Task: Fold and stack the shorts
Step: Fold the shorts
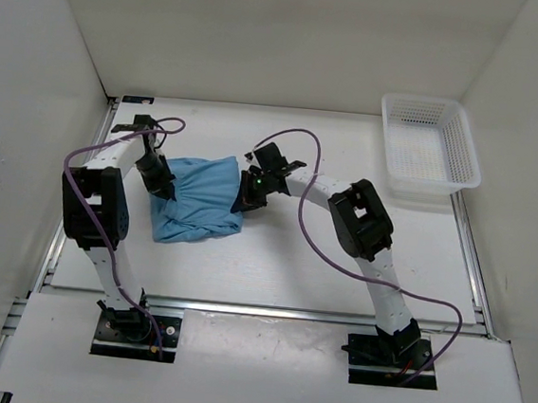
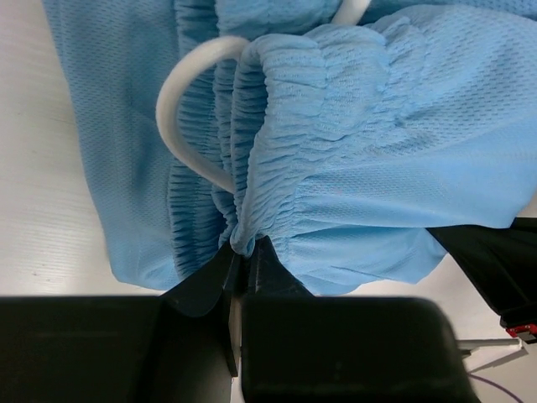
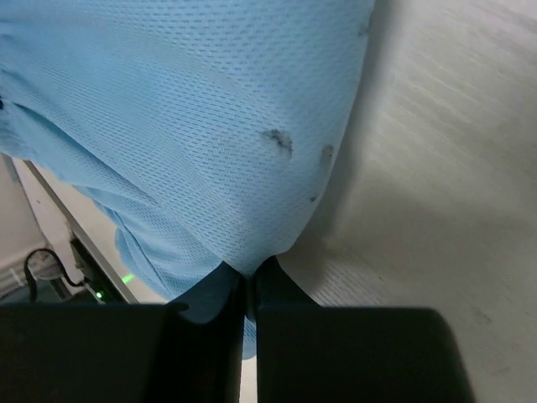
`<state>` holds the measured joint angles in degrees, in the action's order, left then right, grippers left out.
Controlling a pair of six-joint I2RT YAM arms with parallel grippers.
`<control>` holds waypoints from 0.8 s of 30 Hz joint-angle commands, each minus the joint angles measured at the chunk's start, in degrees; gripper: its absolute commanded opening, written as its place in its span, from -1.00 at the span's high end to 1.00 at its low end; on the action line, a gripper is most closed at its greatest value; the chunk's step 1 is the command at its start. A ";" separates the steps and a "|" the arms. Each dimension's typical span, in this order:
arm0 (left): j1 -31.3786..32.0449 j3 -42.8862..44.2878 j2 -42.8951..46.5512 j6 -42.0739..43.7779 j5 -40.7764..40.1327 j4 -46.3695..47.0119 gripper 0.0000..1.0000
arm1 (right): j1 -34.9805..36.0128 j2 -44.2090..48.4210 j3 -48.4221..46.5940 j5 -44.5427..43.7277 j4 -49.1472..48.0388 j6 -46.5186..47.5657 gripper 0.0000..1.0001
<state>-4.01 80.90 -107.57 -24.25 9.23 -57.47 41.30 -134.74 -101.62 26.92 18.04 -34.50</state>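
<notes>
The shorts (image 1: 197,211) are bunched on the desk (image 1: 291,270), well to the left of the white basket (image 1: 467,149). Their waistband (image 2: 277,168) is clenched by the left tool (image 2: 244,262); the opposite fabric edge is pinched in the right tool (image 3: 249,275).

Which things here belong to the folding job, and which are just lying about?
Job in hand: shorts, light blue and bunched; left claw, shut on their waistband; right claw, shut on their opposite edge.
Lying about: white mesh basket, far right corner, apart from the shorts.
</notes>
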 commanded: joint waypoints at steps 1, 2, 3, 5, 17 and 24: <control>-0.38 -0.75 1.75 1.39 -0.28 1.13 0.79 | -1.91 5.34 5.10 -4.32 -3.35 -3.11 1.00; 0.49 -0.75 1.23 2.27 0.25 1.13 0.79 | -3.05 6.84 9.56 -5.90 -4.84 -3.73 1.00; 1.97 -0.75 1.22 2.80 1.04 1.13 0.79 | -3.59 9.55 11.60 -6.69 -4.86 -4.25 1.00; 4.00 -0.13 0.52 3.33 3.06 1.13 0.79 | -5.08 12.38 17.12 -8.19 -4.86 -3.65 1.00; 14.73 1.54 3.23 1.05 3.52 -0.01 0.79 | -4.57 34.44 33.94 -20.84 3.57 0.49 0.01; 14.73 0.41 3.51 -0.71 -3.69 -0.46 0.79 | -3.33 34.20 33.95 -23.23 5.07 0.49 -0.65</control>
<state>11.05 80.97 -106.26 -23.92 10.39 -58.06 37.60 -100.51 -68.01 6.15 21.12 -34.50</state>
